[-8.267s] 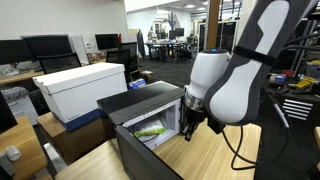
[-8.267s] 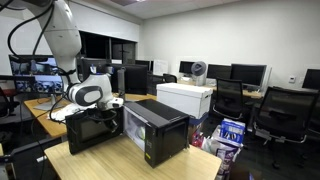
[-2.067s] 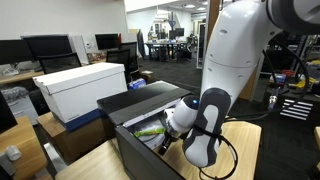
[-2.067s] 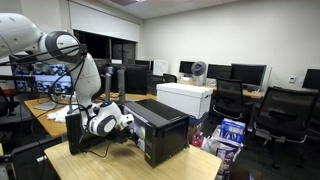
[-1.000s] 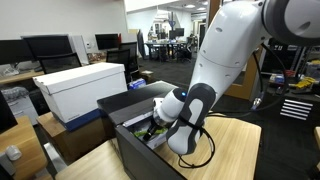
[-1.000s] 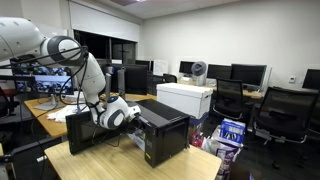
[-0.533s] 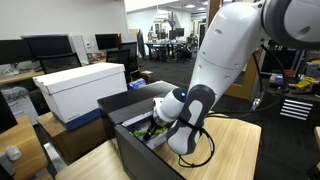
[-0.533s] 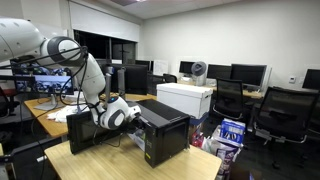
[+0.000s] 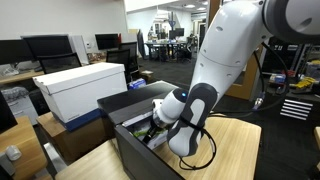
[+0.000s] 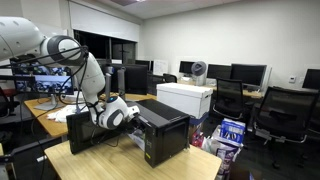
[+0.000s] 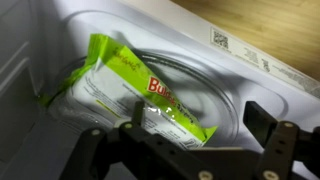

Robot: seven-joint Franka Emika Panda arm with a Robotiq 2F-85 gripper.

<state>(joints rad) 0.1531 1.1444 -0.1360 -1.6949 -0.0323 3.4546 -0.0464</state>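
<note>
We see the claw (image 11: 200,118) released, fingers spread wide, reaching into the open microwave (image 9: 135,155) on the desk (image 9: 240,150). The green packet (image 11: 125,85) lies flat on the glass turntable (image 11: 228,100), just ahead of the claw. The spread fingers leave room only to the right of it.

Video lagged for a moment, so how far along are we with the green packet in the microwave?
Done: the microwave stands with its door open, and the gripper is inside it. In hand: jaws open, poised over the green packet on the glass turntable. Left: nothing is gripped yet; closing on the packet likely comes next.
</note>
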